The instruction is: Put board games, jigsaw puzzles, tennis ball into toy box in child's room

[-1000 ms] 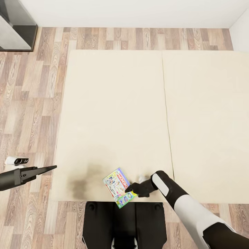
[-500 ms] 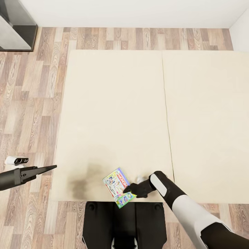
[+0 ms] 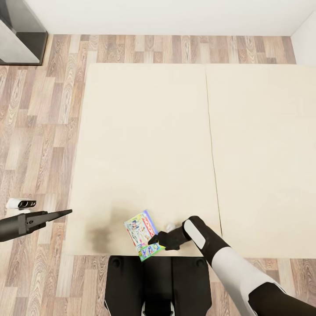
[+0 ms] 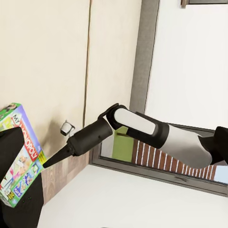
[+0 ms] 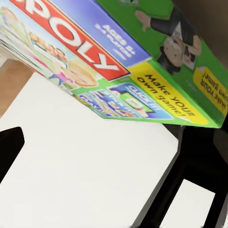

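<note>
Step in hand: fetching a board game off the bed (image 3: pixel 149 145). The Monopoly box (image 3: pixel 140 232) sits at the near edge of the mattress, its lower corner overhanging the edge toward our base. Our right hand (image 3: pixel 154 240) is at the box's right-hand side, in contact or nearly so. We can tell from the right wrist view that its fingers are spread, not pinching the box.

Left hand (image 3: pixel 61 213) hangs off the bed's left side over the wood floor (image 3: pixel 39 131), well apart from the box. Its fingers are spread wide apart and carry nothing.

Next move, as we judge it: get a firm pinch on the overhanging edge, lift clear of the mattress, then drive to the bench with the toy box. A thin flat box on soft bedding may slide rather than lift.

View differences:
- Head view gives the layout: box, bed edge, both arms.
- Right wrist view gives close print on the Monopoly box (image 5: pixel 118 61), tilted, with "Make your own game" legible on its side.
- Left wrist view catches the Monopoly box (image 4: pixel 19 152) side-on and the right hand tapering beside it.
</note>
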### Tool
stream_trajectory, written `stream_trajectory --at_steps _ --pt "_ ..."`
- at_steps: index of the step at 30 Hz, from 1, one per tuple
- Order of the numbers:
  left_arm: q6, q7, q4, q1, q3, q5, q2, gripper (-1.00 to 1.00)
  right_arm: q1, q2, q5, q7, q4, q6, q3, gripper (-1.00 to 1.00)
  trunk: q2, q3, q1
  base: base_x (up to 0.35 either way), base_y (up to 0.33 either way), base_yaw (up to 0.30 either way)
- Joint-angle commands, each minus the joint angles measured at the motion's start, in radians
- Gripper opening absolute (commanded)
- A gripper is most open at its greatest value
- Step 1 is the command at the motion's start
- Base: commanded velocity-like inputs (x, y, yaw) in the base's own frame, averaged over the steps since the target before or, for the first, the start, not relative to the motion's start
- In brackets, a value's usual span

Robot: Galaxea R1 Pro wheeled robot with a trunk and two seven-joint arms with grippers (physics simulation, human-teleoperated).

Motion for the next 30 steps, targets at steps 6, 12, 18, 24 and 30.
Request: stream_trajectory --at_steps 6,12,18,24,30 --pt "0.011 -0.004 0.0 0.0 0.0 0.0 0.0 1.0 -0.001 0.002 0.01 0.006 -0.05 0.01 0.001 1.0 -0.002 -0.001 0.001 0.0 0.0 0.0" --pt "0.011 -0.004 0.0 0.0 0.0 -0.001 0.0 1.0 0.001 0.003 0.01 0.002 -0.077 0.015 0.001 1.0 -0.002 -0.001 0.001 0.0 0.0 0.0" --pt "0.011 -0.004 0.0 0.0 0.0 0.0 0.0 1.0 0.0 0.003 0.011 0.0 -0.081 0.015 0.001 1.0 -0.002 -0.001 0.001 0.0 0.0 0.0" --pt "0.011 -0.004 0.0 0.0 0.0 0.0 0.0 1.0 -0.004 0.004 0.011 -0.002 -0.082 0.013 0.001 1.0 -0.002 -0.001 0.001 0.0 0.0 0.0" --pt "0.011 -0.004 -0.001 0.0 0.0 0.0 0.0 1.0 -0.01 0.004 0.011 -0.004 -0.082 0.008 0.001 1.0 -0.002 -0.001 0.001 0.0 0.0 0.0"
